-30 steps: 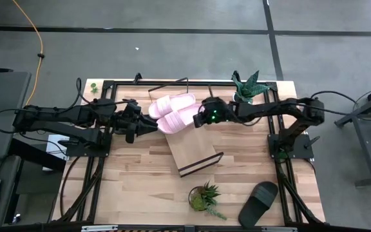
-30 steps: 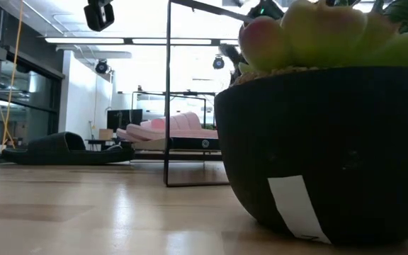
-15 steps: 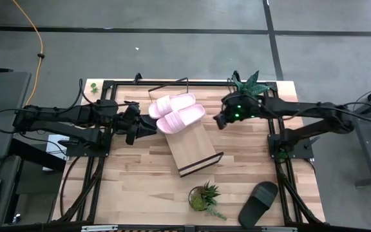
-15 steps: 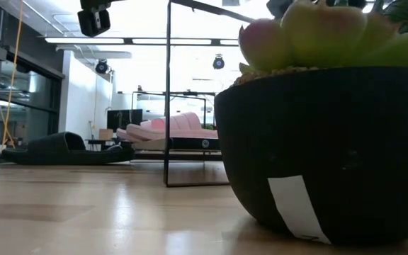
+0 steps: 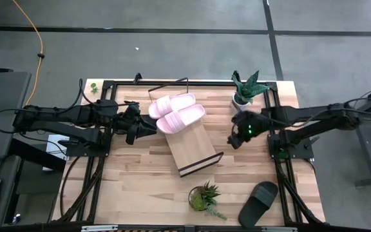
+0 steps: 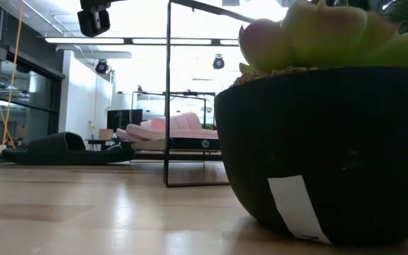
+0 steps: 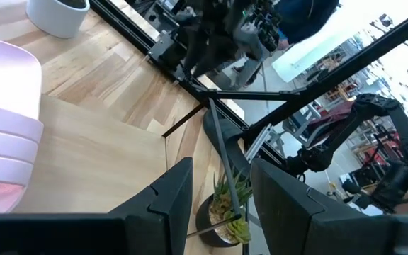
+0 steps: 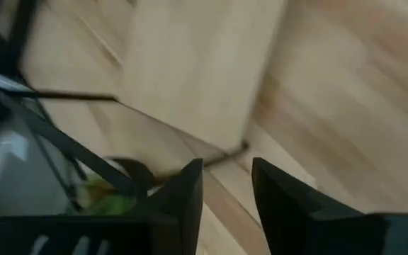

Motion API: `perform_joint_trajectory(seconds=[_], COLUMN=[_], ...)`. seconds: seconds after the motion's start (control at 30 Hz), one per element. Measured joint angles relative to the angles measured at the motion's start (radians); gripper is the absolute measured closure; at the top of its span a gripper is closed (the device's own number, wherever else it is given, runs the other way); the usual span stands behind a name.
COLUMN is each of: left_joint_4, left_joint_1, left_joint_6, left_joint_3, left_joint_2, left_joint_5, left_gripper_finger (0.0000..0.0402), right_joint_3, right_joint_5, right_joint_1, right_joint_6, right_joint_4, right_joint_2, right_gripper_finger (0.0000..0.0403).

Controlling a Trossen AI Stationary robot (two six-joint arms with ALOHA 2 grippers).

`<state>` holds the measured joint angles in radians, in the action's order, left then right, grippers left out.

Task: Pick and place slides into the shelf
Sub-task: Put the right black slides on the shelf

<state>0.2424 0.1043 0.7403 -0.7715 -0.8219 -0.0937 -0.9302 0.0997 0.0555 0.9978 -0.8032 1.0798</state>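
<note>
Two pale pink strap slides [image 5: 176, 113] lie side by side on the upper end of the slanted light-wood shelf with dark edging [image 5: 194, 147], near the table's far edge. One black slide [image 5: 257, 203] lies by the table's near right corner. Left gripper [image 5: 148, 127] sits just beside the pink pair, fingers apart, empty. Right gripper [image 5: 234, 138] hovers between shelf and right edge, fingers apart, empty.
</note>
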Motion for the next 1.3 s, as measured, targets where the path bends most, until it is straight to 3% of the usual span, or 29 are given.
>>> perform_joint_trajectory(seconds=[0.3,0.6,0.9,1.13,1.3], left_joint_4=[0.000,0.000,0.000,0.001,0.000], left_joint_1=[0.000,0.000,0.000,0.000,0.000], left_joint_6=[0.000,-0.001,-0.010,-0.010,0.001], left_joint_3=[0.000,0.000,0.000,0.000,0.000], left_joint_2=[0.000,0.000,0.000,0.000,0.000], left_joint_5=[0.008,0.008,0.002,-0.007,-0.008], left_gripper_finger=[0.0269,0.0269,0.0269,0.0269,0.0269], right_joint_3=[0.000,0.000,0.029,0.143,0.273], right_joint_5=[-0.082,0.038,0.090,0.149,0.170], right_joint_1=[0.206,0.369,0.536,0.618,0.640], right_joint_6=[0.403,0.701,0.622,0.624,0.660], right_joint_4=[-0.240,-0.366,-0.320,-0.135,0.032], right_joint_2=[0.008,0.008,0.006,-0.007,-0.092], right_gripper_finger=[0.0301,0.0304,0.0304,0.0304,0.0304])
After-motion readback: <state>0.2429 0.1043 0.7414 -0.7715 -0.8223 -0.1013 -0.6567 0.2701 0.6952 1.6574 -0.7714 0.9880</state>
